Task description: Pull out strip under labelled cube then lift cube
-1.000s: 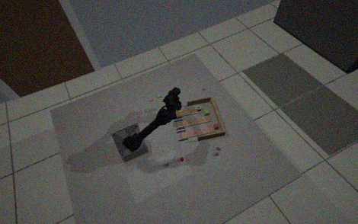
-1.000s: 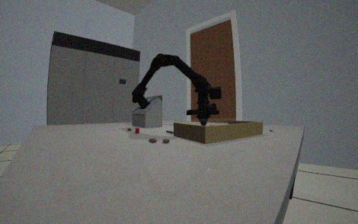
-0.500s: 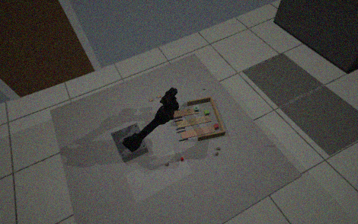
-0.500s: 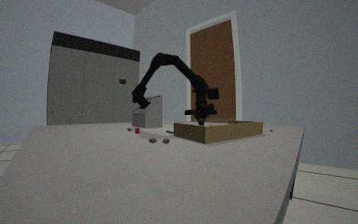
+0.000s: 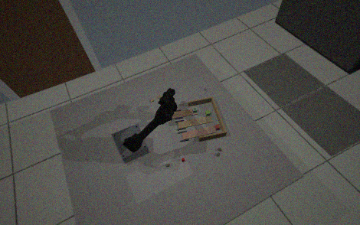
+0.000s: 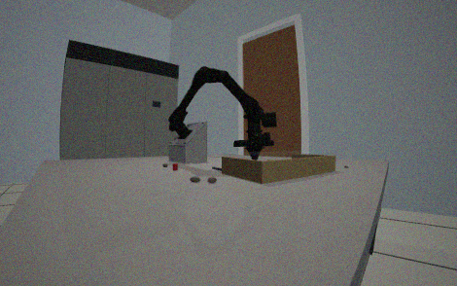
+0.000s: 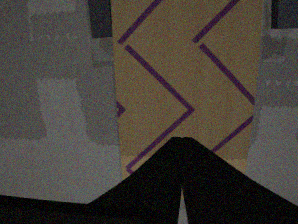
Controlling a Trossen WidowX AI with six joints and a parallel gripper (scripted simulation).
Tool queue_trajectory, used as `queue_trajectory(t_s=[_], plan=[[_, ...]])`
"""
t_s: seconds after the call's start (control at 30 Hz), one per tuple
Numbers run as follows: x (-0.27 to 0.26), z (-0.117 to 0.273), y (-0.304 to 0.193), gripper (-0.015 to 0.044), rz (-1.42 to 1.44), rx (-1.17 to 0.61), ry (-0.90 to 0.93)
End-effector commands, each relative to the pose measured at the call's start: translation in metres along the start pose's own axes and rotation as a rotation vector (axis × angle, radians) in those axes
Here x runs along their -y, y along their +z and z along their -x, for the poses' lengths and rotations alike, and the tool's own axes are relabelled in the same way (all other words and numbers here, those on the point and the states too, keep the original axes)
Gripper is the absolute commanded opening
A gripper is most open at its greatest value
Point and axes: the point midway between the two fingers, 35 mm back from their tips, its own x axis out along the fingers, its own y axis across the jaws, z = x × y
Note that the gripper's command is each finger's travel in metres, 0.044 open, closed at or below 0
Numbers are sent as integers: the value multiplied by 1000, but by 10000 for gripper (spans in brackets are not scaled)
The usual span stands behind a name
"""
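The shut gripper (image 6: pixel 255 158) (image 7: pixel 182 140) has its fingertips low over or on a tan strip with purple zigzags (image 7: pixel 155 115). Nothing shows between the fingers. In the top view the arm hides the fingertips. There, an upper strip (image 5: pixel 184 114) runs out from under the arm, with a middle strip (image 5: pixel 194 122) and a pinkish lower strip (image 5: pixel 194 133) beside it. A small green cube (image 5: pixel 195 110) is at the upper strip's far end. A brighter green cube (image 5: pixel 207 113) is near the middle strip. A red cube (image 5: pixel 217 127) is at the lower strip's far end. No label is readable.
A wooden-walled tray (image 5: pixel 219 115) (image 6: pixel 292 170) surrounds the strips' far ends. Dark bars (image 7: pixel 100 19) (image 7: pixel 285 14) flank the zigzag strip. A small red object (image 5: pixel 183 159) (image 6: pixel 175 166) and two pebbles, one lighter (image 6: pixel 194 179) and one beside it (image 6: pixel 212 180), lie outside the tray.
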Motion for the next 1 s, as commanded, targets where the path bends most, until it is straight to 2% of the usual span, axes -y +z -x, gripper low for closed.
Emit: queue_trajectory(t_s=[0.0,0.97], plan=[[4,-5,-17,0,15,-33,-4],[5,-3,-55,0,16,-35,-4]])
